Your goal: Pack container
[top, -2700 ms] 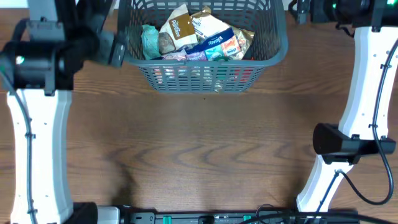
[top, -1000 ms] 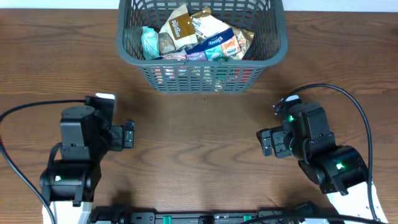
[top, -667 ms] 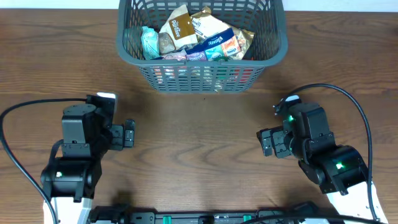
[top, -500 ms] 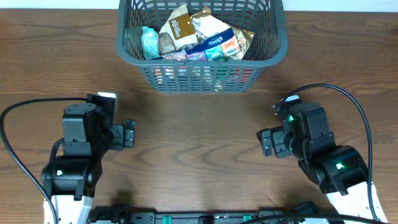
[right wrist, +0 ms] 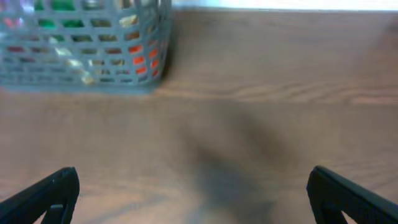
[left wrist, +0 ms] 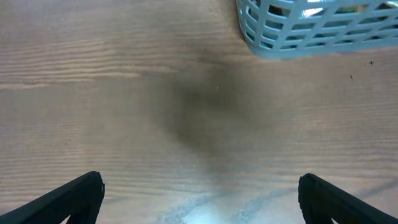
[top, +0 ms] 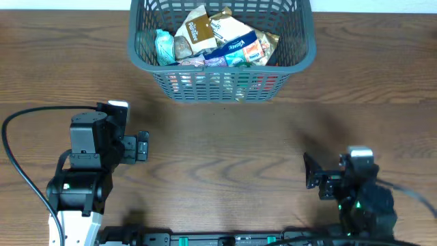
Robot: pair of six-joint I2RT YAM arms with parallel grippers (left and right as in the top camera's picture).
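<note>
The large grey slatted container (top: 305, 58) stands at the back middle of the table, filled with several snack packets and pouches. Its corner shows in the left wrist view (left wrist: 311, 37) and in the right wrist view (right wrist: 81, 68). My left gripper (top: 141, 146) is at the front left, high over bare wood, open and empty (left wrist: 199, 199). My right gripper (top: 313, 171) is at the front right, high over bare wood, open and empty (right wrist: 193, 196). Both grippers are well apart from the container.
The wooden table (top: 225, 150) lies between the arms and the container. A black cable (top: 27, 116) loops at the left arm. A black rail with green lights (top: 225, 239) runs along the front edge.
Both arms came down from beside the container to the front of the table. In the last half second the right arm drew back toward the front edge; the left arm stayed put.
</note>
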